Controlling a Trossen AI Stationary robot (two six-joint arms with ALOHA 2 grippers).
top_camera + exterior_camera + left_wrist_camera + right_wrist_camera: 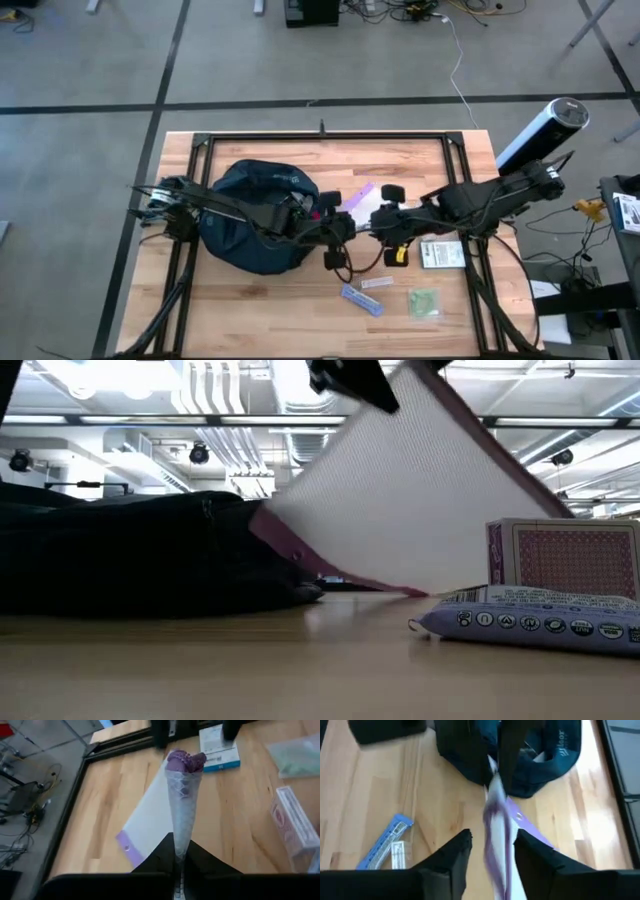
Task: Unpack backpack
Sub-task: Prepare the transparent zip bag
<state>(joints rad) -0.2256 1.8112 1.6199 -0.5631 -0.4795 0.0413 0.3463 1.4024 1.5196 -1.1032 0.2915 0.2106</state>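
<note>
Purple-edged clear pouch (pixel 184 795) runs lengthwise straight out from the left gripper (pixel 178 852), whose fingers are pinched together on its near end. Its far end reaches the right gripper (pixel 492 847), jaws apart around it. Behind the left gripper lies the backpack (pixel 250 215); its white logo (pixel 565 751) seems to read "loor".
</note>
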